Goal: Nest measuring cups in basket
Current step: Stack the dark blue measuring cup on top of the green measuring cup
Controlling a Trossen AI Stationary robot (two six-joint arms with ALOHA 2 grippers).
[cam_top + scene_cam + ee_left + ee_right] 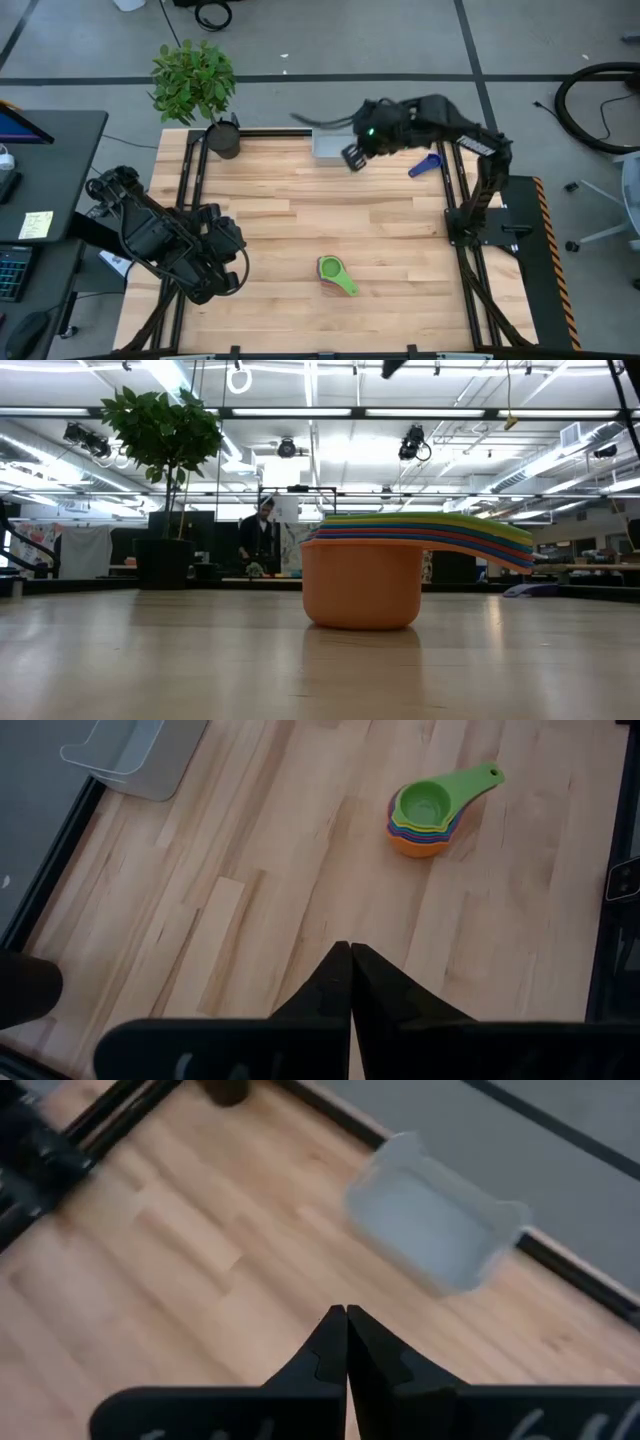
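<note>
Now my right gripper hangs clenched and empty near the basket. The nested cups sit well apart; I judge fetching the lone blue cup comes next, jaws opened first.

Open-plan lab hall: ceiling strip lights, distant workbenches, taped floor.

Table layout, from the right gripper

Basket just beside the right gripper, at the table's far edge; plant pot farther to its left; a lone measuring cup to its right. Nested measuring cups well apart toward the near edge, right of the left gripper.
</note>
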